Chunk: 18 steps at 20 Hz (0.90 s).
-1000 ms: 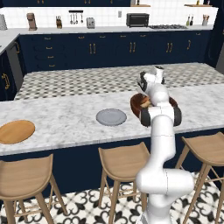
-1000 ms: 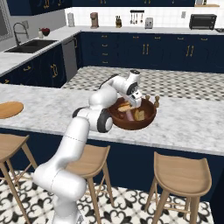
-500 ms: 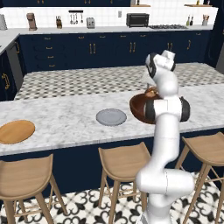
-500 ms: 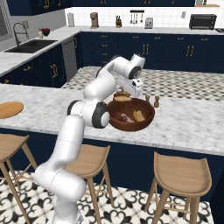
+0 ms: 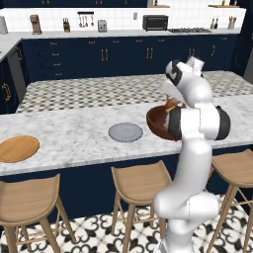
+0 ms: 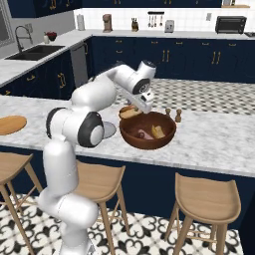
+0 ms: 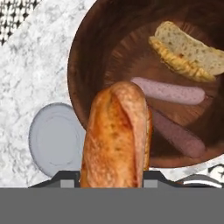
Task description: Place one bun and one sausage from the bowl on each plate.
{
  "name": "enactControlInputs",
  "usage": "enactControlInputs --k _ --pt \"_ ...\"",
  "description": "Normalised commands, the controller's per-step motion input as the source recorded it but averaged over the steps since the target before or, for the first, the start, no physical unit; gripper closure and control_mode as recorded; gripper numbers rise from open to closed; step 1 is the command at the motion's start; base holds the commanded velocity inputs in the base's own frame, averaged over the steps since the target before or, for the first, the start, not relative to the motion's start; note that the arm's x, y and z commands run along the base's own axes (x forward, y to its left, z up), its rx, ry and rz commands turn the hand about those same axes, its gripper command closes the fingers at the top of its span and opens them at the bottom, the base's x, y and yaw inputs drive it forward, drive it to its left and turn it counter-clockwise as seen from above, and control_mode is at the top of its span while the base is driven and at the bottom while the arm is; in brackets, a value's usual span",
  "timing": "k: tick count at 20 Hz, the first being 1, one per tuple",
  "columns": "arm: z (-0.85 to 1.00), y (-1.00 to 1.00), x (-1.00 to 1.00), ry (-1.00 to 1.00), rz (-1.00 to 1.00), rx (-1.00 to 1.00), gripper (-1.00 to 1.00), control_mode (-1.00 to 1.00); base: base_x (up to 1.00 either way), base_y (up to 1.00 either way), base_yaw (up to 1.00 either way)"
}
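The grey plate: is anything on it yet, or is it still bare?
Bare. The grey plate shows a plain surface; the gripper holds a bun above the bowl.

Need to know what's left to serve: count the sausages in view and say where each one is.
2. Both lie in the bowl: a paler pink sausage across its middle, and a darker sausage nearer the rim, partly behind the bun held by the gripper. More could be hidden.

Navy cabinets (image 5: 104,54) with brass handles line the white-tiled back wall (image 5: 118,20). Wooden stools (image 5: 141,185) stand along the marble counter (image 5: 74,141) on a patterned black-and-white floor (image 5: 104,234). A sink (image 6: 35,52) sits at left.
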Motion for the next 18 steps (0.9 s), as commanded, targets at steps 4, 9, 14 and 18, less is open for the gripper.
enactControlInputs --k 4,9,14,18 --pt "-0.34 0.82 -1.00 -0.18 0.09 -0.27 1.00 -1.00 0.00 0.00 0.00" --pt "-0.17 0.78 -0.80 -0.11 0.19 -0.24 1.00 1.00 -0.20 0.20 0.04" --pt "0.00 0.00 0.00 0.00 0.00 0.00 1.00 1.00 -0.77 1.00 0.14" --pt "0.00 0.00 0.00 0.00 0.00 0.00 1.00 1.00 0.06 1.00 0.00"
